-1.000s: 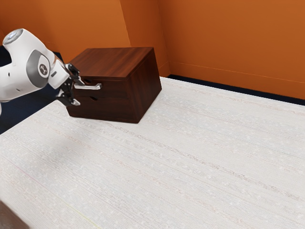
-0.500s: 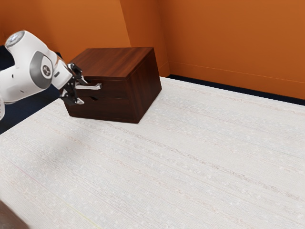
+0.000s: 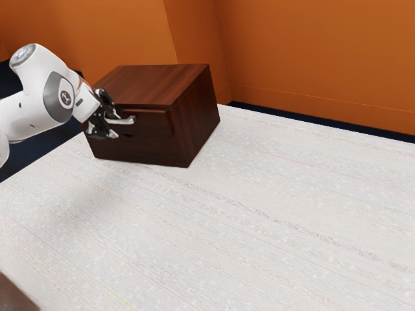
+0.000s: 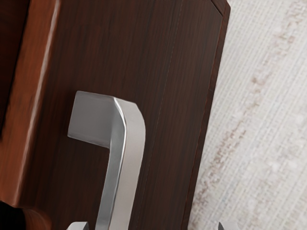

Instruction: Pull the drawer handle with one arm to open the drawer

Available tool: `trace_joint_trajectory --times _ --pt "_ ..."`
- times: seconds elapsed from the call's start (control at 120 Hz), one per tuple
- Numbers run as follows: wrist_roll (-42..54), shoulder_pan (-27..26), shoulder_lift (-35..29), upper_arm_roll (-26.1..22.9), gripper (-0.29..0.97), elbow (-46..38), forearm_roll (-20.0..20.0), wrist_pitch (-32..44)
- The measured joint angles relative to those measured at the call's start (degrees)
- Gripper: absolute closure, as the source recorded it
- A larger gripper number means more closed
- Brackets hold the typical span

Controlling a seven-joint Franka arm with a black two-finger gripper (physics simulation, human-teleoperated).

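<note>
- My gripper (image 3: 109, 123) sits at the left of the exterior frame, right on the drawer handle (image 3: 128, 120). A second ago it hung just short of the handle, so it has moved in. I cannot tell whether it actually clamps the bar.
- In the wrist view the silver handle (image 4: 120, 158) runs straight down under my hand, well lined up.
- The drawer front (image 3: 152, 122) now seems to stand slightly proud of the cabinet (image 3: 191, 107), upper left of centre. Half a second ago it read as flush. I judge the pull has only just begun, with most of the travel left.
- The cabinet stands on the pale table (image 3: 259, 220), which spreads across the lower frame.
</note>
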Motion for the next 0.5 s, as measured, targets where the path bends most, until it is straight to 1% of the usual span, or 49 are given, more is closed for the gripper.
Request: trace_joint_trajectory --times 0.142,0.233,0.5 --pt "0.1 0.1 -0.1 -0.1 0.46 -0.1 0.0 0.1" --pt "0.1 0.2 -0.2 -0.1 0.49 -0.1 0.1 0.1" --pt "0.2 0.2 -1.1 0.1 0.49 -1.5 0.1 -0.1"
